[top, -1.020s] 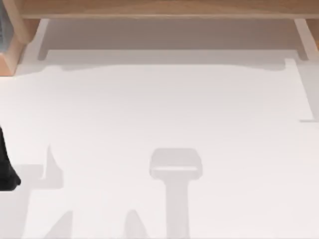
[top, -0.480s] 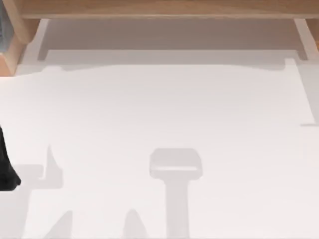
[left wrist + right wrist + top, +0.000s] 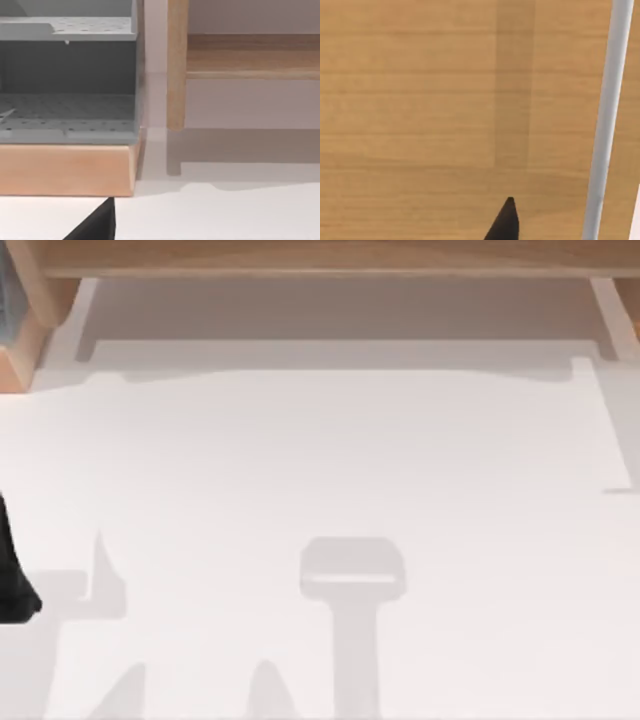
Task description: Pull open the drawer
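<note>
In the right wrist view a wooden drawer front (image 3: 420,100) with horizontal grain stands very close. A pale grey bar handle (image 3: 605,120) runs along it. A black part of my right gripper (image 3: 506,220) sits just before the wood, a short way from the handle and apart from it. My left arm (image 3: 12,580) is a black shape at the left edge of the white table in the top view. A black part of my left gripper (image 3: 95,225) hovers above the table in front of a wooden base.
A wooden frame (image 3: 320,258) spans the far edge of the white table (image 3: 320,470). At the far left a grey perforated shelf unit (image 3: 65,75) rests on a wooden base (image 3: 65,170). Beside it stands a wooden post (image 3: 177,65).
</note>
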